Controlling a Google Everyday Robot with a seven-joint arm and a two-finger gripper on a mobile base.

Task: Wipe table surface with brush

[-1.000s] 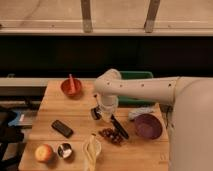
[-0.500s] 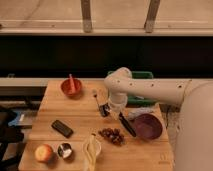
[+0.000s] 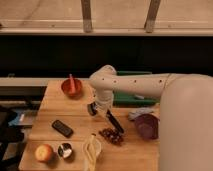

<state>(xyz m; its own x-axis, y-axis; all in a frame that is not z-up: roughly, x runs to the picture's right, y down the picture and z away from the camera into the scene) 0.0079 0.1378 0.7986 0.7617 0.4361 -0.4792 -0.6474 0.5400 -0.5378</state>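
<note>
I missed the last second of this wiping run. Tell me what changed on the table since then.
The gripper, shut on the brush, shifted a little sideways over the middle of the table surface, and the brush tip is still by the grapes. The red bowl, black device, apple, banana and purple bowl stayed put.

White arm reaches left, wrist bent down, gripper (image 3: 102,109) closed, low mid-frame

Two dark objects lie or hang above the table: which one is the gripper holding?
The brush, the slim black stick slanting down from the gripper at mid-table. The jaws are shut on its top. The flat black device lies apart, to the left, on the table surface.
</note>
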